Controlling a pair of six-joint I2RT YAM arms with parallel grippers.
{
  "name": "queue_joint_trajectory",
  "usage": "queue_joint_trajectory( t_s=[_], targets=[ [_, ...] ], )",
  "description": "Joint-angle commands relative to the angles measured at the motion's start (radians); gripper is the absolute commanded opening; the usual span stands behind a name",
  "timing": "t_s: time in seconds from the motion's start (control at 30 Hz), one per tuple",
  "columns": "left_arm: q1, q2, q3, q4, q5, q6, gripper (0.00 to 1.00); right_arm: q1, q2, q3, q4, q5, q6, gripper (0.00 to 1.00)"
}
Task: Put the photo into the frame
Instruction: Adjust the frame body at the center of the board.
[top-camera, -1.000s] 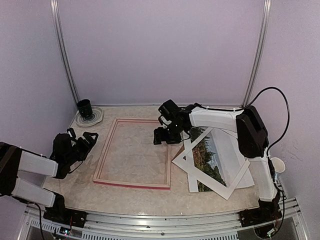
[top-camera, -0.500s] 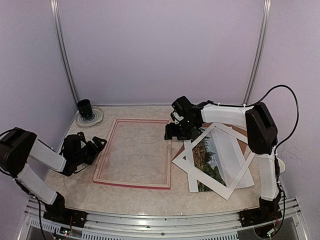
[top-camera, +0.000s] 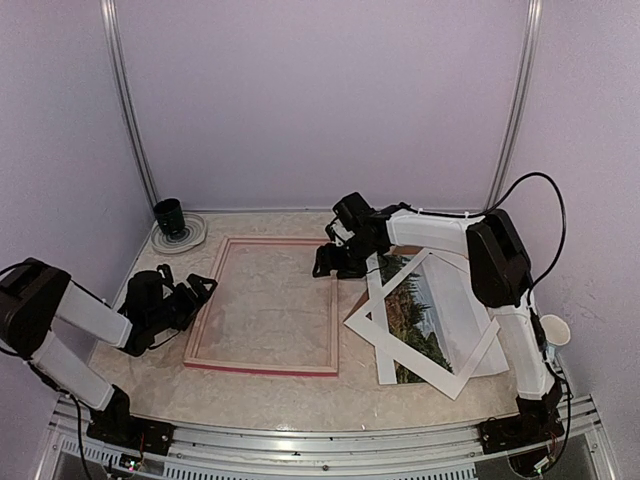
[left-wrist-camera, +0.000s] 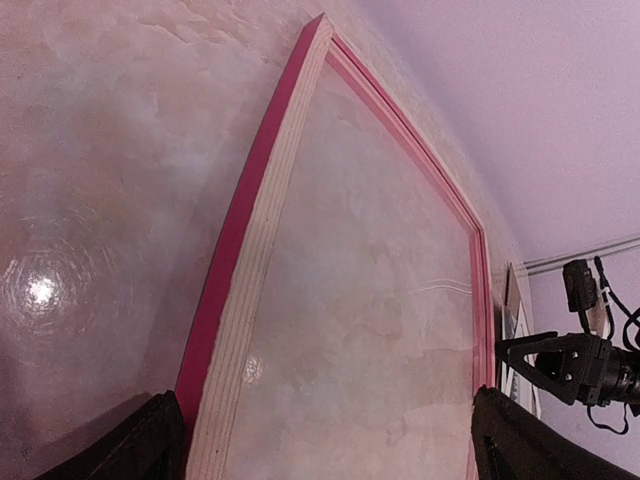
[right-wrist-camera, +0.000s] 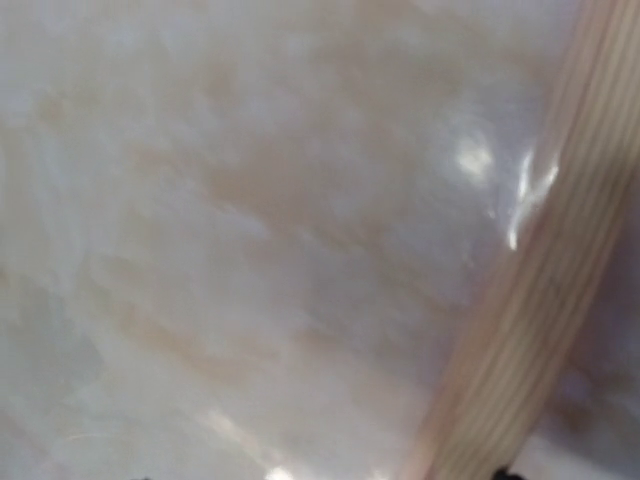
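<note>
The photo (top-camera: 415, 320) awaits fetching; left claw (top-camera: 188, 280) gapes, right claw (top-camera: 328, 265) half-open, both empty; next, slip it from under the mat (top-camera: 402, 353).

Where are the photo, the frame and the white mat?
photo (top-camera: 414, 312): top view, on the printed part showing through the mat.
frame (top-camera: 262, 367): top view, on its near rail.
mat (top-camera: 455, 386): top view, on its near corner.

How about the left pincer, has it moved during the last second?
Yes. The left pincer has moved right and slightly nearer, closing on the left rail of the pink-red frame.
</note>
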Motion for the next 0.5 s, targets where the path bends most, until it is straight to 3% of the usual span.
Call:
queue_joint_trajectory(
  t_s=[0.0, 0.27, 0.47],
  targets=[
    [-0.012, -0.040, -0.034, 0.012, -0.002, -0.018, 0.99, -0.010, 0.061, 0.059, 0.014, -0.078, -0.015, 0.72],
    [-0.026, -0.062, -0.058, 0.020, -0.009, -0.024, 0.99, -0.040, 0.136, 0.183, 0.050, -0.102, -0.030, 0.72],
    [-0.030, -0.077, -0.074, 0.023, -0.014, -0.033, 0.99, -0.052, 0.194, 0.313, -0.025, 0.007, -0.086, 0.73]
  ],
)
